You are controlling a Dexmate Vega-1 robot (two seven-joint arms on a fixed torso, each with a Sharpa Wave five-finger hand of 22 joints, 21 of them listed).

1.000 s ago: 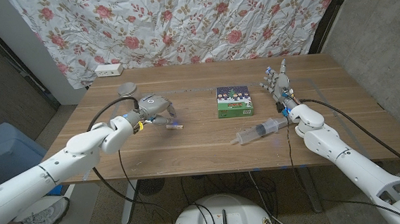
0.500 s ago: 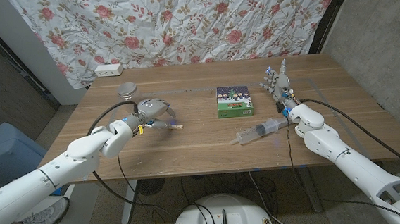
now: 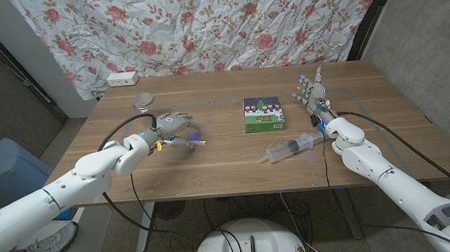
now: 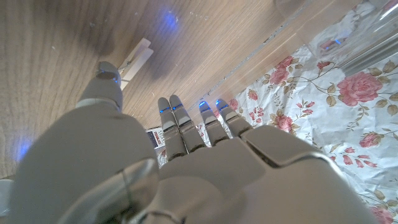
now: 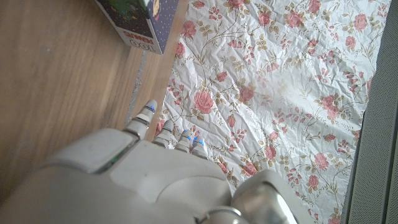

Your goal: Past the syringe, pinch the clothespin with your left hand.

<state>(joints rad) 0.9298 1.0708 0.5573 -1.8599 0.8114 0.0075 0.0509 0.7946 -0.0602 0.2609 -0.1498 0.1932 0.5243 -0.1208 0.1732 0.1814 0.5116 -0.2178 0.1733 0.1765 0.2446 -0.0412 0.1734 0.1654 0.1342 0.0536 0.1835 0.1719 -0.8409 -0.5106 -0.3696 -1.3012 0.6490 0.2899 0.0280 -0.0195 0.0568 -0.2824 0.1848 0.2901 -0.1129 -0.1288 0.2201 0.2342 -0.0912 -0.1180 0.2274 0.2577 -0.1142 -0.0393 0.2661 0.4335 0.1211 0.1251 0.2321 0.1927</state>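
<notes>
A pale wooden clothespin (image 3: 197, 143) (image 4: 135, 57) lies on the table left of centre. My left hand (image 3: 174, 123) (image 4: 186, 168) hovers just beside and over it with its fingers stretched out and apart, holding nothing. In the left wrist view the thumb tip (image 4: 104, 78) sits right at the near end of the clothespin. A clear syringe (image 3: 293, 146) lies to the right of centre. My right hand (image 3: 314, 94) (image 5: 143, 168) stands at the table's far right with its fingers pointing up and nothing in it.
A green box (image 3: 264, 114) (image 5: 134, 22) sits between the clothespin and my right hand. A round clear dish (image 3: 142, 101) lies behind my left hand, and a white power strip (image 3: 121, 78) sits at the table's back left edge.
My left hand's fingers have lifted and spread out from a more curled pose over the clothespin. The clothespin, the syringe and my right hand have stayed put.
</notes>
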